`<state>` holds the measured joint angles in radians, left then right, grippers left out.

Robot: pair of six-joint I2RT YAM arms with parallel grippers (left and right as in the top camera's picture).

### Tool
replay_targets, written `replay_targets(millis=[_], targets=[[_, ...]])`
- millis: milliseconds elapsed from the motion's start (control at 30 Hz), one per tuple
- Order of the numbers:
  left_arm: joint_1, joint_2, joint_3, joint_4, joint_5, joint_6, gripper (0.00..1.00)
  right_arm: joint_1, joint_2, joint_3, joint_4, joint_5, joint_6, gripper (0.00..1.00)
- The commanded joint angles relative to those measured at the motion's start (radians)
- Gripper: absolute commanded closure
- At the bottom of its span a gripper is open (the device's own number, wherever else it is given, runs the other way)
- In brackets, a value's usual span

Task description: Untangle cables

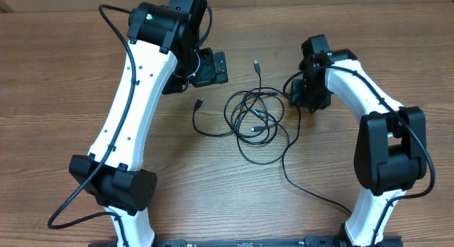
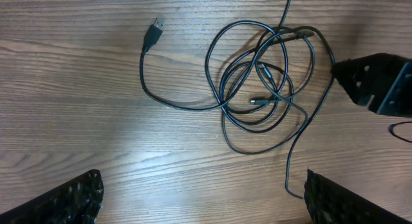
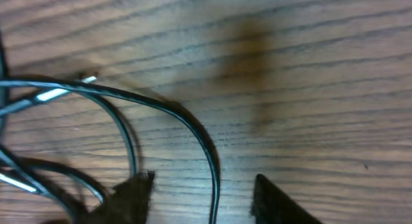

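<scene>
1. The thin, flexible black cables (image 1: 255,118) lie as one knot of overlapping loops on the brown wood-grain table (image 1: 57,77), between the two grippers. Where the loops cross, it is impossible to count how many cords make up the knot
2. One long strand (image 1: 284,165) trails toward the right arm's base and vanishes under that arm. In the left wrist view another strand runs off the top edge
3. The right wrist view is close and blurred, so only a few strands and silvery glints show there
4. A dark flat plug (image 2: 153,32) lies free to the left of the knot. A second plug (image 1: 256,64) lies on the far side of it, and a small silvery plug tip (image 2: 257,102) sits inside the loops
5. The black left gripper (image 1: 211,67) hangs above the table to the left of the knot and apart from it. Its fingers (image 2: 64,201) stand wide apart and grasp nothing
6. The right gripper (image 1: 309,98) sits low at the knot's right edge. Its jaws are parted, and one strand passes unclamped between the fingers (image 3: 132,198)
</scene>
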<state>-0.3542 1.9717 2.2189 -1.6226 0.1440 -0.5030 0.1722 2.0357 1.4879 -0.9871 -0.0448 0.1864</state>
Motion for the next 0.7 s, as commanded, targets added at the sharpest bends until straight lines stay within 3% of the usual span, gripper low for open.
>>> replay_targets(millis=[0,233,333,533,667], targets=[[-0.013,0.003,0.014,0.009,-0.017,-0.018,0.00,0.011,0.009,-0.030,0.017,-0.002,0.010,0.58],[-0.013,0.003,0.014,0.003,-0.018,-0.017,0.00,0.019,0.010,-0.108,0.105,0.002,0.010,0.59],[-0.013,0.003,0.014,0.004,-0.018,-0.017,0.00,0.019,0.010,-0.116,0.119,0.002,0.010,0.67],[-0.013,0.003,0.014,0.004,-0.018,-0.017,0.00,0.017,0.010,-0.120,0.123,0.002,0.011,0.96],[-0.013,0.003,0.014,0.004,-0.018,-0.017,0.00,0.017,0.006,-0.097,0.109,-0.002,0.026,0.96]])
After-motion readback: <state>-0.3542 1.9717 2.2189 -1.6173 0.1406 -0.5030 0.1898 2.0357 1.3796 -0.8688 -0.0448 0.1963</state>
